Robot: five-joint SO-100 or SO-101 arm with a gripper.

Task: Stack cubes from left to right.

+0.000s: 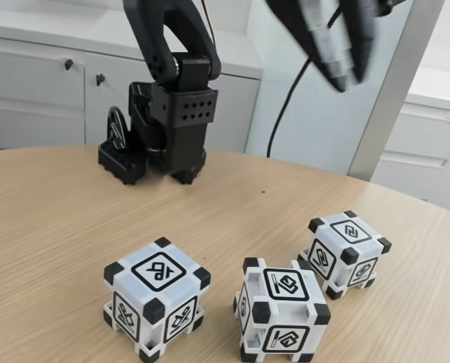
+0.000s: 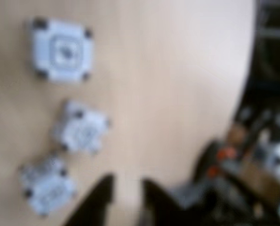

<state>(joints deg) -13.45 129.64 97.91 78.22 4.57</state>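
Sitting on a round light-wood worktop [image 1: 51,227] in the fixed view: three white plastic cubes with black corner blocks, unstacked, in a loose row — left cube [image 1: 156,297], middle cube [image 1: 280,310], right cube [image 1: 344,252], all apart. White cabinets [image 1: 35,83] behind. Black robot arm base [image 1: 164,128] at the back. The pincer [image 1: 338,45] hangs high above, blurred, holding nothing; can't tell how far open. Wrist view, blurred: same three cubes in a column at left; the pincer's two dark fingers [image 2: 95,202] parted, empty, above bare wood.
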